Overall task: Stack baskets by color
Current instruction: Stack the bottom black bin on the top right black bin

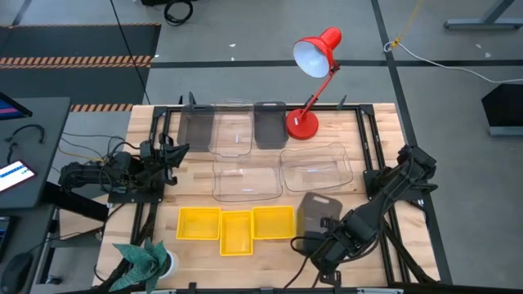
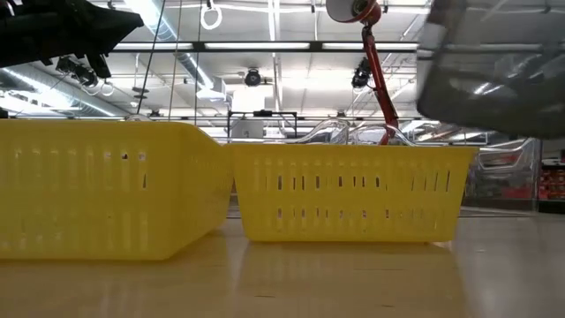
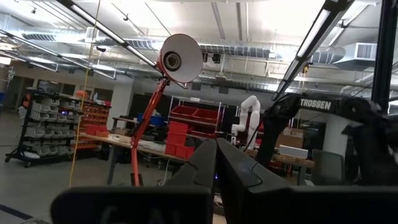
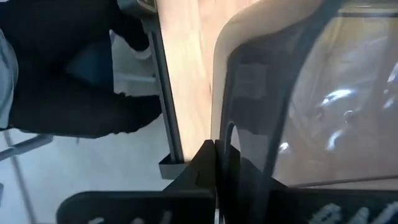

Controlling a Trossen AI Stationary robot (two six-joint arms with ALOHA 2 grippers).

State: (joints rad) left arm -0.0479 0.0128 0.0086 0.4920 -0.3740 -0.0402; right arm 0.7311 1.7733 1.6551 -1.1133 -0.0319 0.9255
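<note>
The right gripper (image 1: pixel 325 231) is sitting at the near right of the table with its fingers pressed together on the near wall of a dark grey basket (image 1: pixel 318 211), pinching only that thin rim, and in the low view this basket is showing tipped and off the wood at the upper right, so the main risk I am judging is that it is going to swing or slip out of such a narrow bite and drop onto the nearest yellow basket (image 1: pixel 273 222), which is lying just to its left. The other two grey baskets (image 1: pixel 196 126) are lying at the far edge, well apart from the held one, and the way there is passing over the clear baskets (image 1: pixel 316 167) in the middle of the table and close by the red desk lamp (image 1: pixel 309 82), whose base is standing just right of the far grey pair; a low or swinging carry is likely to be knocking the lamp or nudging the clear ones out of place. Three yellow baskets are sitting in a row at the near edge, side by side and not yet stacked. The left gripper (image 1: pixel 175 155) is waiting at the left side with its fingers pressed together on nothing, pointing toward the middle, clear of the route. A green potted plant (image 1: pixel 143 260) is standing at the near left corner, out of the way
</note>
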